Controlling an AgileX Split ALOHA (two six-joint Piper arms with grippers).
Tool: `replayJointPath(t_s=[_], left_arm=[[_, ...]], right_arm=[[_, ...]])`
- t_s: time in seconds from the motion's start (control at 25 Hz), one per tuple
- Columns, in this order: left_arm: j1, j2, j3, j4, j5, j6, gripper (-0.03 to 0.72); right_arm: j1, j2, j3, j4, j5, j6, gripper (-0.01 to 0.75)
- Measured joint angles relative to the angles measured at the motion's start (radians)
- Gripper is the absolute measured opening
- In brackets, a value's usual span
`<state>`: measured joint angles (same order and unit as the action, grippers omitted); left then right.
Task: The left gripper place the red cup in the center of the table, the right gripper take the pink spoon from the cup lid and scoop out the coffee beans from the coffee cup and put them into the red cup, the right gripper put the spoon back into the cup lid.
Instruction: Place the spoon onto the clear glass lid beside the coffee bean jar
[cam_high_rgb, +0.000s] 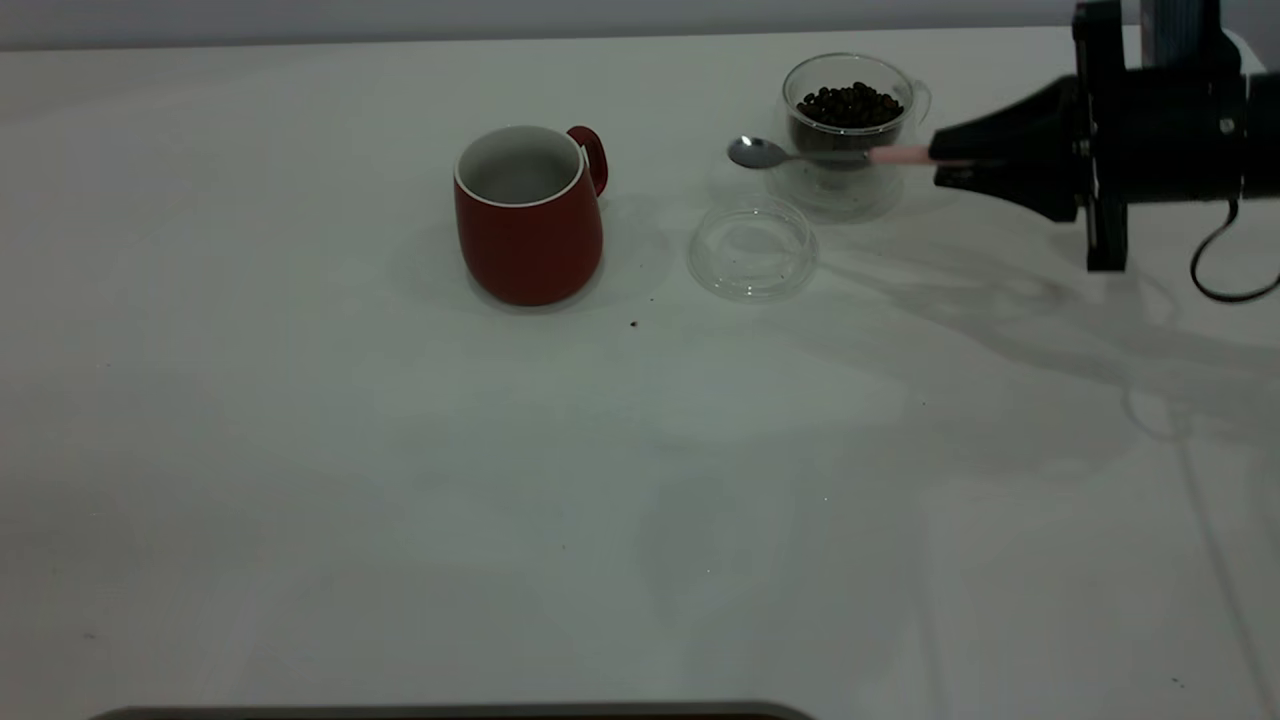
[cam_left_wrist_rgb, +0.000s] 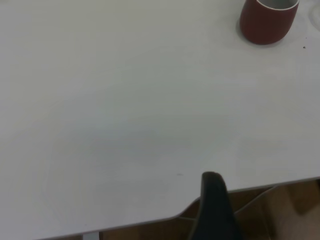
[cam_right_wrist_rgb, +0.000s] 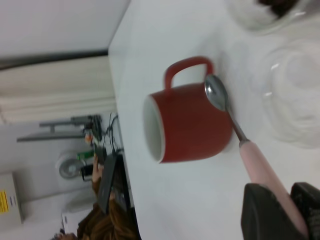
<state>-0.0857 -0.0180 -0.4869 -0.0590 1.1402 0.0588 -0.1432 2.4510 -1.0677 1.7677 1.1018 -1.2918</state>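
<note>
Spoon in hand, about to go back on the lid. My right gripper (cam_high_rgb: 950, 160) has its jaws clamped on the pink handle of the pink spoon (cam_high_rgb: 800, 155), holding it roughly level above the table (cam_high_rgb: 300, 450), bowl pointing toward the red cup (cam_high_rgb: 528, 215). In the exterior view the shaft crosses in front of the coffee cup (cam_high_rgb: 848, 110); spoon bowl looks empty. Coffee beans (cam_high_rgb: 848, 104) heaped inside the coffee cup. Cup lid (cam_high_rgb: 752, 248) sits bare on the table in front of the coffee cup, between it and the red cup. Red cup upright, left of the coffee cup, well apart, handle at the back, nothing visible inside.

Left gripper (cam_left_wrist_rgb: 212, 200) parked past the table edge, far from the red cup; cannot tell its jaws.

Judgement: next is laying the spoon down on the clear lid. I'd bring the spoon over the lid and lower it gently. Keep the grip firm on the handle so it doesn't roll. Go slow: the glass cup looks light and a nudge on the rim may tip it.
</note>
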Motion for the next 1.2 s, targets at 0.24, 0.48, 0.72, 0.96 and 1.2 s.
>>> replayJointPath(t_s=[0.24, 0.48, 0.72, 0.96, 1.2], left_arm=[[0.000, 0.000, 0.000, 0.000, 0.000, 0.000, 0.588], [0.000, 0.000, 0.000, 0.000, 0.000, 0.000, 0.588], [0.000, 0.000, 0.000, 0.000, 0.000, 0.000, 0.588], [0.000, 0.000, 0.000, 0.000, 0.000, 0.001, 0.588], [0.000, 0.000, 0.000, 0.000, 0.000, 0.001, 0.588]], right_arm=[[-0.005, 0.087, -0.034, -0.005, -0.045, 0.002, 0.110], [-0.005, 0.106, -0.107, -0.048, -0.087, 0.013, 0.110], [0.021, 0.106, -0.153, -0.103, -0.126, 0.027, 0.110], [0.078, 0.110, -0.173, -0.104, -0.149, 0.029, 0.110], [0.094, 0.116, -0.184, -0.079, -0.153, 0.029, 0.110]])
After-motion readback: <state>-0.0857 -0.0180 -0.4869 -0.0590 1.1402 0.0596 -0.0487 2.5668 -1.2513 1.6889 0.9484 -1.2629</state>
